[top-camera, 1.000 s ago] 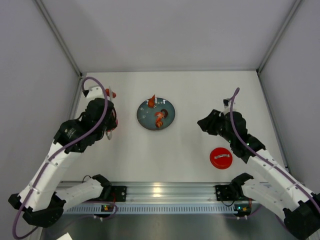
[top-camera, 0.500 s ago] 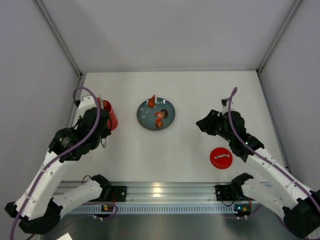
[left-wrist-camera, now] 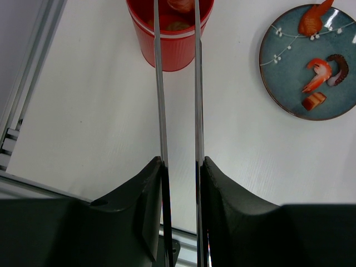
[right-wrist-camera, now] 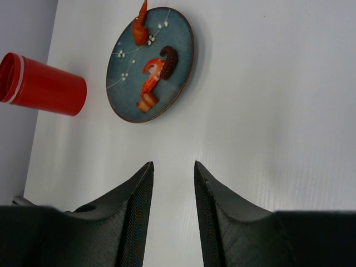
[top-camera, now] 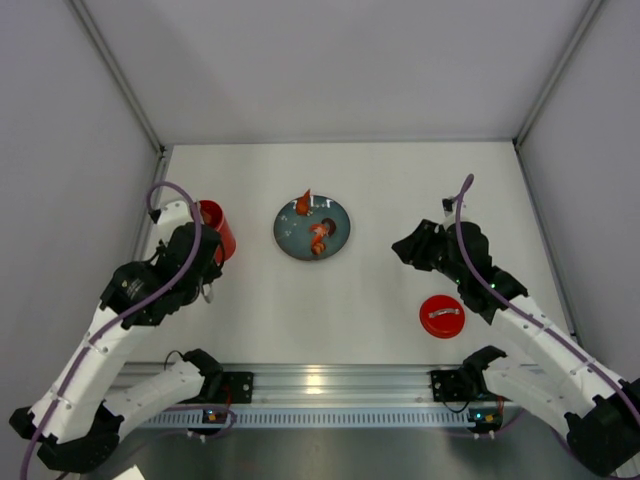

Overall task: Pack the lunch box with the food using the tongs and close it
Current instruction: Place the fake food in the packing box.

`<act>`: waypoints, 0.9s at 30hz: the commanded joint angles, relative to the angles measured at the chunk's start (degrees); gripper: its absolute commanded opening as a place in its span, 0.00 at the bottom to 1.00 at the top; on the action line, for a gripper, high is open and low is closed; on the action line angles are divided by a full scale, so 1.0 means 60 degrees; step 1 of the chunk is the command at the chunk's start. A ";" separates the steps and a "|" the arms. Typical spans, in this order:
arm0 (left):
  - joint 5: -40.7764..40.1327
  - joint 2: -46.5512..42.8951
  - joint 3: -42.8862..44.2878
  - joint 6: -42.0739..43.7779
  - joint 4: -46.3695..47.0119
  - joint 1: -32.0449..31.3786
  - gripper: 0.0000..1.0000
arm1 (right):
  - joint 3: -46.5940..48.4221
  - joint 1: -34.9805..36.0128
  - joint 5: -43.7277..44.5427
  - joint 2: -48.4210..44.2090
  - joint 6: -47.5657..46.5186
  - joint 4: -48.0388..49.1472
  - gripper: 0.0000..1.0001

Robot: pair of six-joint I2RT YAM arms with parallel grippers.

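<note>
Nearest, on the right of the worktop, the lid is lying flat beside the right arm, well apart from everything else. A little farther in, the right tool is hovering with its jaws standing narrowly apart and holding nothing.

On the left, the left tool is clamping the joined end of the tongs, its jaws pressing on the two silver arms from outside. The tongs' long axis is running straight away from the tool, near to far, and the two arms are lying almost parallel with a slim gap between them. Their far ends are reaching over the open mouth of the lunch box, which is standing upright at the far left of the worktop. A reddish piece is showing between the arms at the rim, and I cannot tell whether it is being pinched or is already lying inside; something orange is sitting lower in the lunch box.

The rest of the food is waiting on the plate, which is lying to the right of the lunch box, near it but not touching, at about the same depth. In my judgement the coming move is turning on this: the pieces are sitting off to the right of the tongs' line, not ahead of it; the tips are pointing at the lunch box, so the left arm, the one carrying the tongs, is needing a swing rightward across the gap to bring them over the plate.
</note>
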 commanded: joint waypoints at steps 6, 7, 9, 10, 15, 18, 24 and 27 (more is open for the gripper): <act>-0.0196 -0.0240 -0.0220 -0.0193 0.0140 0.0029 0.13 | -0.0027 0.0140 -0.0087 -0.0013 0.0046 0.0599 0.35; -0.0196 -0.0269 -0.0249 -0.0193 0.0154 0.0029 0.13 | -0.0028 0.0140 -0.0073 -0.0013 0.0046 0.0585 0.35; -0.0196 -0.0270 -0.0279 -0.0208 0.0125 0.0029 0.13 | -0.0028 0.0140 -0.0087 -0.0028 0.0046 0.0599 0.35; -0.0210 -0.0270 -0.0294 -0.0208 0.0125 0.0029 0.13 | -0.0028 0.0140 -0.0073 -0.0028 0.0046 0.0599 0.35; -0.0181 -0.0299 -0.0352 -0.0223 0.0125 0.0029 0.13 | -0.0042 0.0140 -0.0073 -0.0028 0.0061 0.0599 0.35; -0.0181 -0.0328 -0.0382 -0.0237 0.0125 0.0029 0.13 | -0.0042 0.0140 -0.0073 -0.0028 0.0075 0.0614 0.35; -0.0166 -0.0357 -0.0469 -0.0267 0.0169 0.0029 0.13 | -0.0057 0.0125 -0.0087 -0.0028 0.0075 0.0599 0.35; -0.0166 -0.0357 -0.0484 -0.0267 0.0169 0.0029 0.14 | -0.0086 0.0140 -0.0087 -0.0028 0.0075 0.0614 0.35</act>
